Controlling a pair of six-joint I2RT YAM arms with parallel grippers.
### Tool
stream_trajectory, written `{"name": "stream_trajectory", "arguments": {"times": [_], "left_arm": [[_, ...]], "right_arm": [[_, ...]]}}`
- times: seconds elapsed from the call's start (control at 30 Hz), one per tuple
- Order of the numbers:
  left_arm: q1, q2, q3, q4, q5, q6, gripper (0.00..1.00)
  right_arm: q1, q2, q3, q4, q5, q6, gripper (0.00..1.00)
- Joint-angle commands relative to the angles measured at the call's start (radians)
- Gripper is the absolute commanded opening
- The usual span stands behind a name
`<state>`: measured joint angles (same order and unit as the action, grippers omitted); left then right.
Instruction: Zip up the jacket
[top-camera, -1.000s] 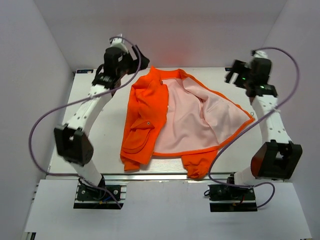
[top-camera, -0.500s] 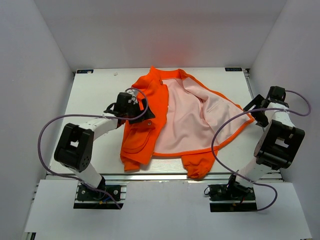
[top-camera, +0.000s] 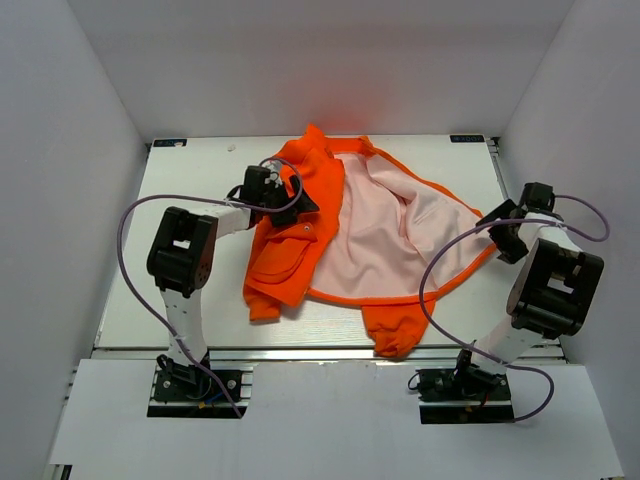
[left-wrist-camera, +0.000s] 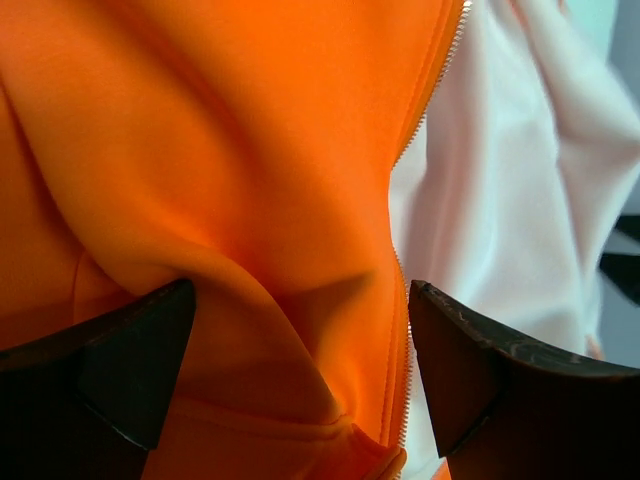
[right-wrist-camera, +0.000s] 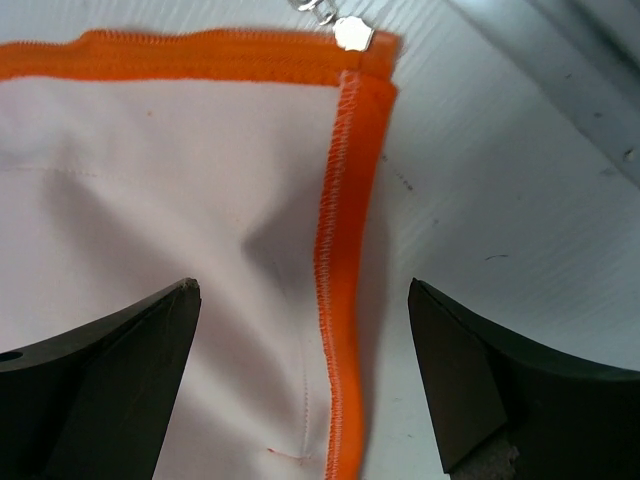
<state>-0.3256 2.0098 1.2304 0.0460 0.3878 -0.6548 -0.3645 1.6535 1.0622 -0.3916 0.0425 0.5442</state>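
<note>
The orange jacket (top-camera: 290, 230) lies open on the table, its pale pink lining (top-camera: 390, 240) facing up. My left gripper (top-camera: 300, 203) is low on the folded left front panel. In the left wrist view it (left-wrist-camera: 300, 300) is open, with a fold of orange fabric (left-wrist-camera: 250, 200) and the zipper teeth (left-wrist-camera: 400, 290) between its jaws. My right gripper (top-camera: 497, 232) is at the jacket's right corner. In the right wrist view it (right-wrist-camera: 303, 300) is open, straddling the orange hem (right-wrist-camera: 340, 250). The metal zipper pull (right-wrist-camera: 352, 33) lies at the corner ahead.
The white table (top-camera: 190, 290) has bare surface left of the jacket, and a bare strip (right-wrist-camera: 520, 180) shows right of the hem. The jacket's lower sleeve cuff (top-camera: 395, 335) hangs near the front edge. Enclosure walls stand close on both sides.
Both arms have come down from raised poses at the back to the jacket. The left gripper moved back along the left panel, bunching it. The right gripper settled over the right corner.
</note>
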Motion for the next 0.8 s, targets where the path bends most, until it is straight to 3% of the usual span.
{"name": "stream_trajectory", "arguments": {"times": [0.0,0.27,0.53,0.77], "left_arm": [[0.084,0.064,0.026,-0.028,-0.013,-0.011,0.98],[0.149,0.049,0.055,-0.081,-0.098,0.057,0.98],[0.169,0.096,0.147,-0.126,-0.090,0.112,0.98],[0.172,-0.063,0.072,-0.060,0.068,0.109,0.98]], "right_arm": [[0.051,-0.014,-0.007,0.036,-0.013,0.026,0.89],[0.076,0.015,-0.039,0.094,-0.012,0.091,0.90],[0.075,-0.115,-0.126,0.103,0.074,0.125,0.89],[0.072,-0.057,-0.160,0.105,0.106,0.200,0.89]]}}
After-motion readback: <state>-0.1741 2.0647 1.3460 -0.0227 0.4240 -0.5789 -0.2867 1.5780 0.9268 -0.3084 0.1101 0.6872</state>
